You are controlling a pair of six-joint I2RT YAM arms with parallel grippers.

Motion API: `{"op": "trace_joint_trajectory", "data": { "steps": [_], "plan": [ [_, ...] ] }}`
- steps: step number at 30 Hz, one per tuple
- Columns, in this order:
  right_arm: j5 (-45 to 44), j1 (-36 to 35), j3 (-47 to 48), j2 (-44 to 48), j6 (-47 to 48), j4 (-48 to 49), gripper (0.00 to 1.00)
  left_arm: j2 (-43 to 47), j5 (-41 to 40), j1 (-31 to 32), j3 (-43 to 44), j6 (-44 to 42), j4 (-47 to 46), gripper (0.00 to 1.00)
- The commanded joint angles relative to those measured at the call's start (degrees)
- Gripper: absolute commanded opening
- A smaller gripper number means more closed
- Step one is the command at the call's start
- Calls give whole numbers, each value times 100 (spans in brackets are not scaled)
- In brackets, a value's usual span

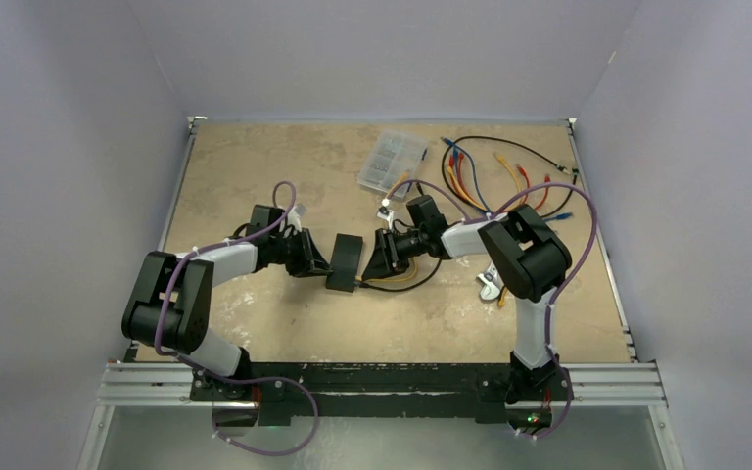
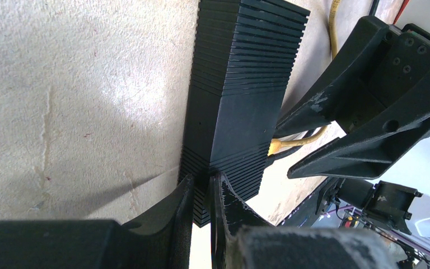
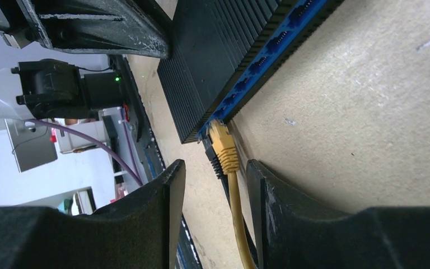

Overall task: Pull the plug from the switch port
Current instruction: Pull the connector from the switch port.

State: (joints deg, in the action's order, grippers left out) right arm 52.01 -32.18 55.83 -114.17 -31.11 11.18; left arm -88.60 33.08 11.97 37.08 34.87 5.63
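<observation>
Right wrist view gives us the detail the others lack. The plug [image 3: 223, 143], yellow, sits seated in the next-to-end socket of the switch [image 3: 213, 50], whose port side shows as a blue strip with a row of sockets. Its yellow cable [image 3: 238, 224] runs back toward the camera between the fingers. We see the right gripper [image 3: 215, 168] with jaws apart, one finger on each side of the plug. There is a clear gap on the left side; on the right the cable runs close to the finger and we cannot tell if it touches. Left wrist view shows the opposite side: the left gripper [image 2: 201, 188] is clamped tight onto the near edge of the switch [image 2: 238, 95], ribbed black surface toward us. The port side is turned away from this camera. The right gripper [image 2: 287, 145] comes in from the far side, with the plug [image 2: 274, 147] just visible between its tips. Top external view places it all: the switch [image 1: 345, 262] rests on the table [image 1: 245, 166] near the middle, left gripper [image 1: 321, 262] at its left side, right gripper [image 1: 372, 264] at its right. The plug shows between the switch and the right gripper's tips in that view. A black cable [image 1: 406, 285] loops just beside the right gripper. Well behind sit a clear compartment case [image 1: 393, 160] and a spread of loose cables [image 1: 509, 176] toward the far right corner, apart from the switch.
</observation>
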Motion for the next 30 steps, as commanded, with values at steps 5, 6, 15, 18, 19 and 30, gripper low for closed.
{"op": "trace_joint_trajectory", "data": {
  "steps": [5,6,15,18,19,30],
  "plan": [
    [-366,-185,162,-357,77,-83,47,-351,-1133,0,-286,-385,356,9],
    [-367,-196,183,-373,67,-75,46,-352,-1130,-1,-289,-385,352,9],
    [-443,-298,412,-519,70,-180,39,-382,-1128,-1,-287,-386,351,9],
    [-505,-305,484,-545,121,-286,36,-387,-1142,-1,-289,-389,351,9],
    [-514,-307,496,-552,127,-296,35,-382,-1145,-1,-291,-385,353,9],
    [-531,-330,621,-683,114,-301,35,-378,-1142,-1,-289,-378,360,9]
  ]
}}
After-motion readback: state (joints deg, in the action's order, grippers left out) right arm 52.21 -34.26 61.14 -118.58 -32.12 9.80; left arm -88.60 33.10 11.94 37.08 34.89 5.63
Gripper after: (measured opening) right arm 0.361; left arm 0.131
